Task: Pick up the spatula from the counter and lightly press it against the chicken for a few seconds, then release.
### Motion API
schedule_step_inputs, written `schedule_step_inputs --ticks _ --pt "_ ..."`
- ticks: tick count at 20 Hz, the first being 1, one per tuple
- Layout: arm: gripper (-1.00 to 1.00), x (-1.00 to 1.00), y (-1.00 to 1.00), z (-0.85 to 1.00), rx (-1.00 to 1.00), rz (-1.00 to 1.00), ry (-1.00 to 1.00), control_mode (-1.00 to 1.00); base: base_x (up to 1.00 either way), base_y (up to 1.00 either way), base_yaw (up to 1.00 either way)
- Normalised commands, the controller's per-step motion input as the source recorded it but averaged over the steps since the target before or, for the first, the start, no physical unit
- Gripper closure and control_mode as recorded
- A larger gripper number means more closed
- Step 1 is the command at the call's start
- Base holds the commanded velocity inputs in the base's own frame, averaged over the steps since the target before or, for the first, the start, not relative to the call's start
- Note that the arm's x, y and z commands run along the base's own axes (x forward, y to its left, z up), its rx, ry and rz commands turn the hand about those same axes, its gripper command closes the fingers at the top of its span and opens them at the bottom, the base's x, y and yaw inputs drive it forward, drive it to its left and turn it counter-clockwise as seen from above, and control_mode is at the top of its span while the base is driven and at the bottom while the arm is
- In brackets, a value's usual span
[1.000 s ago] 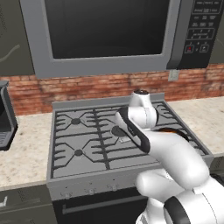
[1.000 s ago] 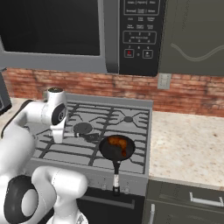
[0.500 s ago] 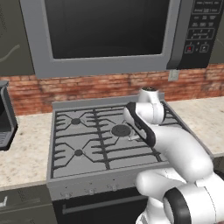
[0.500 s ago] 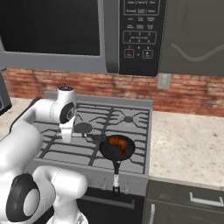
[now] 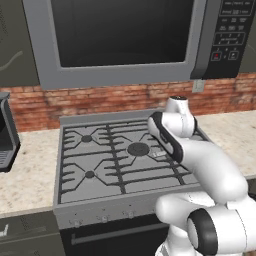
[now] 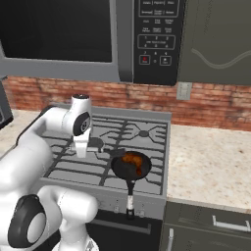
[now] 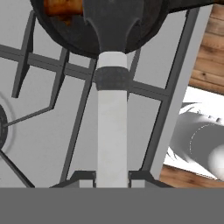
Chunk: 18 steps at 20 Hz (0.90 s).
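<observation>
The stove [image 5: 115,167] is showing matt grey metal grates. On it the pan [image 6: 128,175] is looking dark and matt; the spatula [image 7: 112,144] handle is looking smooth, perhaps pale plastic.

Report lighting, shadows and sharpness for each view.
Left base view: flat, even light, no glare on the microwave door, no sharp shadow on the stove. Right base view: soft focus, and the chicken in the pan reads as an orange blur. Hand view: the spatula, held in the gripper, looms large with fuzzy edges.
</observation>
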Motion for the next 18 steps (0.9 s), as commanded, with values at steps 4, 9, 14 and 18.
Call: schedule_step_inputs --ticks 4,9,14,18 --pt "1.0 0.08 -0.21 0.0 0.0 0.0 0.03 -1.0 0.0 0.0 0.0" --pt "1.0 0.19 -0.17 0.0 0.02 0.0 0.06 -1.0 0.0 0.0 0.0" --pt "1.0 0.22 -0.19 0.0 0.04 0.0 0.05 -1.0 0.0 0.0 0.0" --pt "1.0 0.17 -0.18 0.0 0.05 0.0 0.03 -1.0 0.0 0.0 0.0"
